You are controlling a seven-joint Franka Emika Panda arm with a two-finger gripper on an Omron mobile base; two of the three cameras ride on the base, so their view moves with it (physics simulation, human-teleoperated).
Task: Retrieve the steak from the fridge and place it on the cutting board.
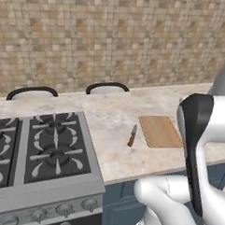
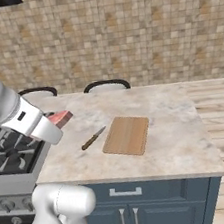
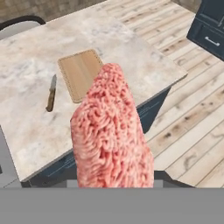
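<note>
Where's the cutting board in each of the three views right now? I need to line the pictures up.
Left base view: cutting board right of centre on the counter, beside the white arm.
Right base view: cutting board at centre of the counter.
Hand view: cutting board upper middle, partly behind the steak.
Shared landmark: the knife, lying close beside the board in every view.

Pink steak (image 3: 111,131) (held aloft), bare cutting board (image 2: 126,134)
</note>
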